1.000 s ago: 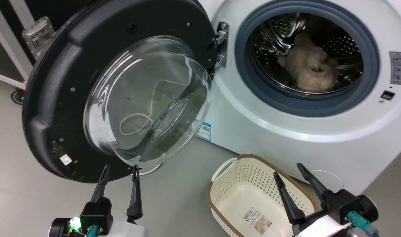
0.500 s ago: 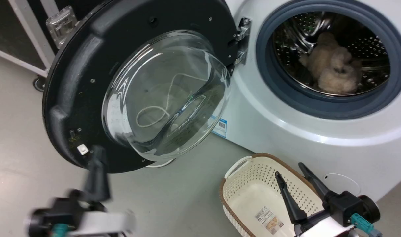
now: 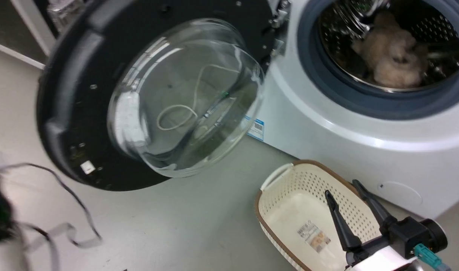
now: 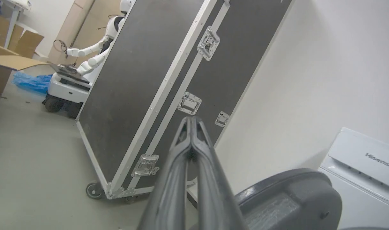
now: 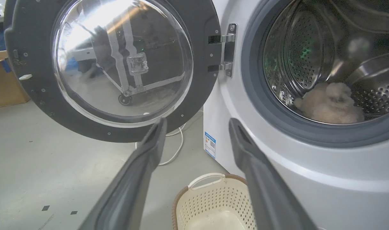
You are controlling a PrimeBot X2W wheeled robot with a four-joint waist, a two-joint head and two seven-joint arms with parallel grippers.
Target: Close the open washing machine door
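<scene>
Two grippers: the left gripper (image 4: 191, 118) has its fingers pressed together on nothing, near the door (image 4: 290, 195); the right gripper (image 5: 197, 123) gapes empty over one basket (image 5: 207, 179). The one door hangs wide open, left of the one washer (image 3: 327, 143). Nothing looks done yet; the whole closing swing is left. One fluffy item (image 5: 330, 102) lies in the drum.

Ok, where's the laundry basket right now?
Head view, lower right: the basket sits on the floor before the washing machine, right of the open door, with the right gripper overlapping it.
</scene>
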